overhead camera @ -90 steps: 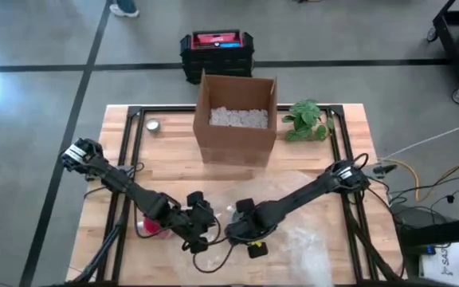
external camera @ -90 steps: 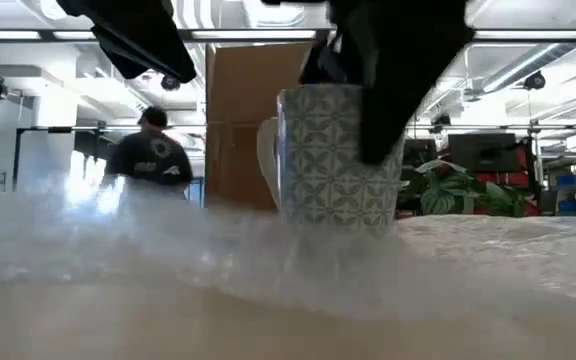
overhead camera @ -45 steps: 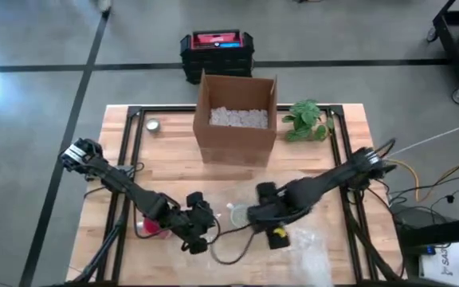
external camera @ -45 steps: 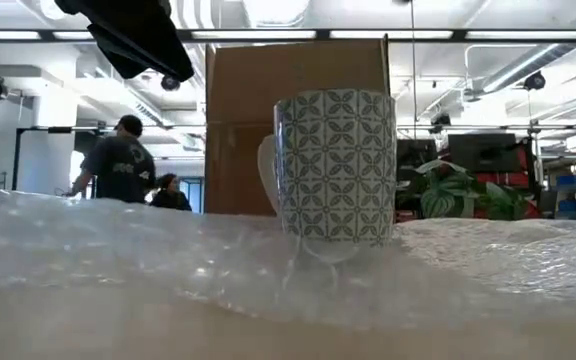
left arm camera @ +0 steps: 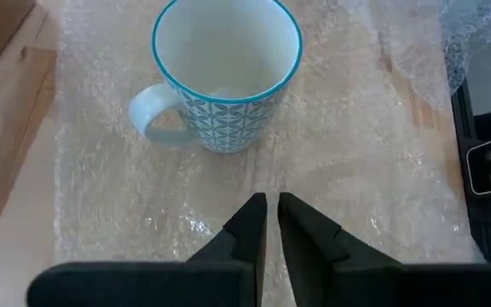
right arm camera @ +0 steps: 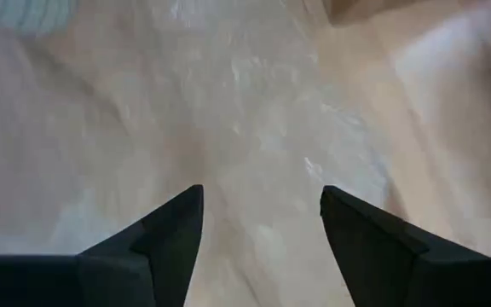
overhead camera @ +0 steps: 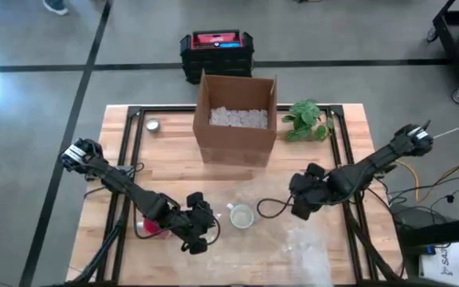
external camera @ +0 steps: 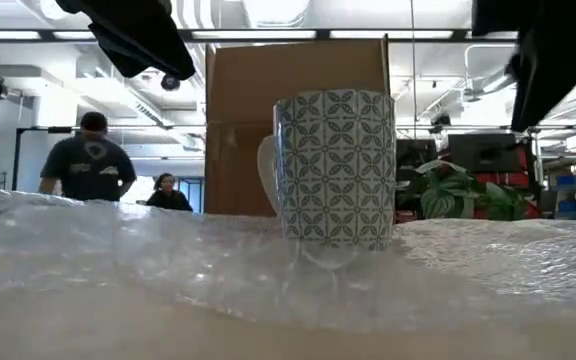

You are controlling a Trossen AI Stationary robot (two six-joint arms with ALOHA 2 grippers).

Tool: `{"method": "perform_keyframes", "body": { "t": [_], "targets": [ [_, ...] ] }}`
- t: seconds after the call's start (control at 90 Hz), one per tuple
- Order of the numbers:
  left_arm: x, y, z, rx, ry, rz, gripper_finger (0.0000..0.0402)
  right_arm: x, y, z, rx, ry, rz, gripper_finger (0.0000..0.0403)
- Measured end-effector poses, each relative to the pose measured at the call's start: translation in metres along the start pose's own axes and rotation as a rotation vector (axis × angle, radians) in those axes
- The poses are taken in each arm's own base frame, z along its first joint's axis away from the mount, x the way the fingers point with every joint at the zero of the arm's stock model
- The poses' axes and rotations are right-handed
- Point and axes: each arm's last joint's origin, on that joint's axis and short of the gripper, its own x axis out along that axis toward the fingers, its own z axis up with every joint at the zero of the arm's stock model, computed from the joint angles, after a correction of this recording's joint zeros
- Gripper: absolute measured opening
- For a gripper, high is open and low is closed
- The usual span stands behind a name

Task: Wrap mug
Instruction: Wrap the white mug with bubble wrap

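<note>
The mug (overhead camera: 241, 216), white inside with a teal lattice pattern outside (left arm camera: 227, 72), stands upright by its base on the clear bubble wrap (overhead camera: 301, 239) near the table's front middle. Its handle (left arm camera: 152, 119) shows at one side. My left gripper (overhead camera: 207, 229) hovers just left of the mug, above the wrap, with its fingers (left arm camera: 271, 213) shut and nothing between them. To the right of the mug, my right gripper (overhead camera: 300, 201) hangs open (right arm camera: 262, 213) over the wrap. In the low view the arms are off to either side of the mug (external camera: 336, 165).
An open cardboard box (overhead camera: 236, 119) with white filler stands behind the mug at the table's middle. A green plant (overhead camera: 307, 119) lies to its right, and a small tin (overhead camera: 153, 124) sits at the far left. A pink object (overhead camera: 150, 226) lies under the left arm. People stand in the room behind.
My right gripper has drawn away from the mug toward the table's right edge and gone upward, out of the space in front of the mug. The mug has stayed upright on the bubble wrap where it was.
</note>
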Motion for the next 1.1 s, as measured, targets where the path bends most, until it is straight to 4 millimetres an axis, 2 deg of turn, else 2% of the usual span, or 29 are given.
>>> {"method": "perform_keyframes", "body": {
  "t": [0.2, 0.356, 0.544, 0.689, 0.822, 0.856, 1.1],
  "targets": [
    [0.000, -0.001, 0.001, -0.005, -0.010, -0.006, 0.0021, 0.042, -0.011, -0.019, 0.056, 0.045, -0.054, 0.0197],
    [0.000, -0.001, 0.003, -0.007, -0.044, 0.004, 0.0021, 0.059, -0.012, -0.030, 0.067, 0.086, -0.093, 0.0187],
    [0.000, -0.001, 0.004, 0.010, -0.052, 0.011, 0.0021, 0.077, -0.002, -0.032, 0.050, 0.091, 0.045, 0.0172],
    [0.000, -0.001, 0.004, 0.010, -0.055, 0.016, 0.0021, 0.085, 0.002, -0.032, 0.025, 0.083, 0.056, 0.0122],
    [0.000, -0.001, 0.004, 0.011, -0.058, 0.021, 0.0021, 0.083, 0.001, -0.031, -0.034, 0.084, 0.056, 0.0027],
    [0.000, -0.001, 0.004, 0.011, -0.059, 0.022, 0.0021, 0.079, 0.001, -0.029, -0.048, 0.086, 0.066, 0.0014],
    [0.000, -0.001, 0.004, 0.012, -0.064, 0.024, 0.0022, 0.032, 0.012, 0.002, -0.119, -0.059, 0.228, 0.0004]
  ]
}}
